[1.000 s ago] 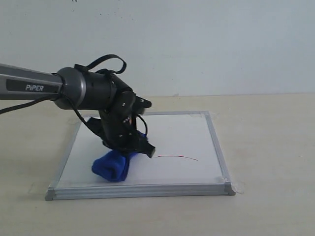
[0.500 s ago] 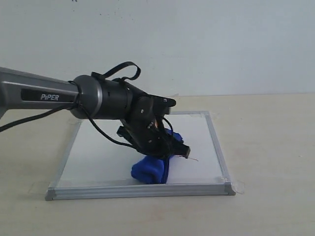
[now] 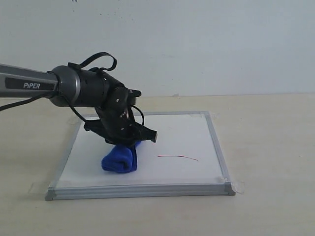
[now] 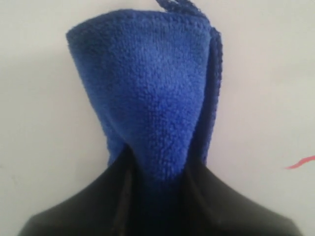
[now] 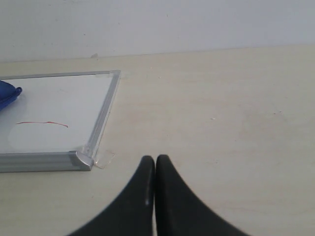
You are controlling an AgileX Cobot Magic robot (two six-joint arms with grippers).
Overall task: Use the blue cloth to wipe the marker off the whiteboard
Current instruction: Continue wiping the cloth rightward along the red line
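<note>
The whiteboard [image 3: 172, 132] lies flat on the table, silver-framed. A thin wavy red marker line [image 3: 177, 157] runs across its near right part; it also shows in the right wrist view as the marker line [image 5: 42, 123] on the whiteboard [image 5: 64, 105]. My left gripper [image 3: 129, 141] is shut on the blue cloth [image 3: 119, 160], whose rolled bundle rests on the board just left of the line. In the left wrist view the blue cloth [image 4: 147, 93] bulges out from between the black fingers [image 4: 98, 196], with the marker line's end [image 4: 300, 163] off to one side. My right gripper [image 5: 155, 160] is shut and empty over bare table.
The board sits on a pale wooden table [image 3: 266, 147] in front of a plain white wall [image 3: 197, 44]. Clear tape [image 5: 104, 158] holds the board's corner. The left arm [image 3: 34, 86] reaches in from the left over the board.
The left gripper swept the cloth right over the red line, then back left. The line is again uncovered and looks much as before. The right gripper is not seen in the earlier frames.
</note>
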